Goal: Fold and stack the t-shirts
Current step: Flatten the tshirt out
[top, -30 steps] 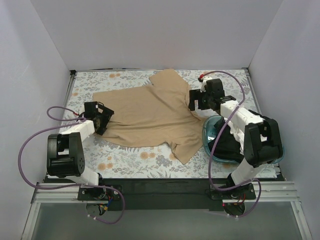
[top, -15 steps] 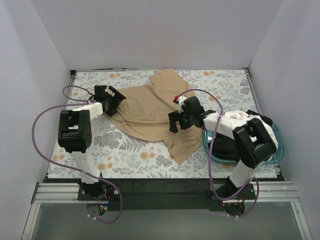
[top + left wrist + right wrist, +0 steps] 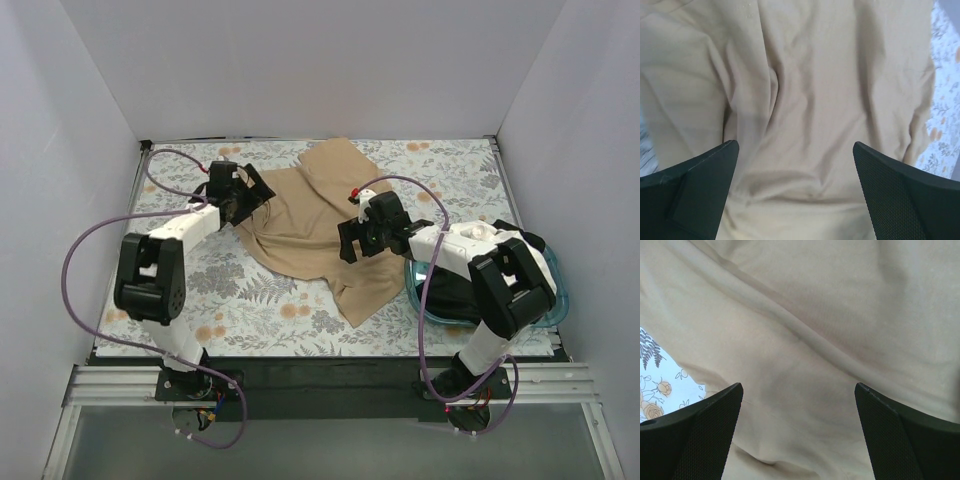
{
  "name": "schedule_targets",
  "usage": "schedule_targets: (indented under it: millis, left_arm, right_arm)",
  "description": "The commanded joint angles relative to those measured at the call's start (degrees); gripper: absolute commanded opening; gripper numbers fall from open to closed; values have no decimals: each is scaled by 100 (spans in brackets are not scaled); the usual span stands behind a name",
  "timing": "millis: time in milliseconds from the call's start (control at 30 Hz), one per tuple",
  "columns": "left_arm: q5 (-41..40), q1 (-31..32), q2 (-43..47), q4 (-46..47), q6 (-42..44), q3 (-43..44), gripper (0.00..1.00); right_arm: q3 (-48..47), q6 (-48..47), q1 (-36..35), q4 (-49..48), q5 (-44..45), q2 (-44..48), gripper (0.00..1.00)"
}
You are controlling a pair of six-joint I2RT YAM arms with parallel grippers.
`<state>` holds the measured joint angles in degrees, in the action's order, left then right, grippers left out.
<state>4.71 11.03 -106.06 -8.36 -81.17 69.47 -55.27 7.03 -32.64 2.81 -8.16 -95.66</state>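
Note:
The tan t-shirt (image 3: 310, 225) lies bunched in the middle of the floral table, its left part folded over toward the right. My left gripper (image 3: 248, 196) is open over the shirt's left edge; in the left wrist view (image 3: 795, 150) its jaws stand wide apart above wrinkled tan cloth (image 3: 815, 90). My right gripper (image 3: 352, 240) is open over the shirt's right side; its wrist view (image 3: 798, 390) shows wide jaws above tan cloth (image 3: 815, 315). A black t-shirt (image 3: 450, 285) lies in the basin under the right arm. The white t-shirt is in the basin too.
The teal round basin (image 3: 411, 283) stands at the right, partly under the right arm. The floral tablecloth (image 3: 250, 310) shows at the front left. White walls close the table on three sides. Purple cables loop from both arms.
Both grippers moved inward. The left went from the front left to the back left edge of the shirt, and the right came toward the centre. The shirt's left part has bunched rightward.

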Motion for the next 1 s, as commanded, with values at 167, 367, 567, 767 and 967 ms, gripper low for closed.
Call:
schedule_targets:
  millis: [167, 367, 567, 767, 967]
  left_arm:
    - [-990, -66, 2176, -104, -399, -1681, 98]
    - [-1305, -66, 2415, -245, -724, -2289, 97]
    - [-1455, -74, 1793, -491, -857, -2044, 72]
    - [-1710, -153, 1080, -728, -998, -1596, 49]
    - [-2078, -153, 640, -948, -989, -1182, 42]
  right_arm:
    - [139, 88, -23, -219, -54, 372, 98]
    - [244, 159, -102, -211, -45, 513, 98]
    - [411, 229, -146, -219, -10, 741, 98]
    - [578, 255, -146, -210, 104, 1005, 98]
    - [666, 273, -155, -202, 184, 1163, 98]
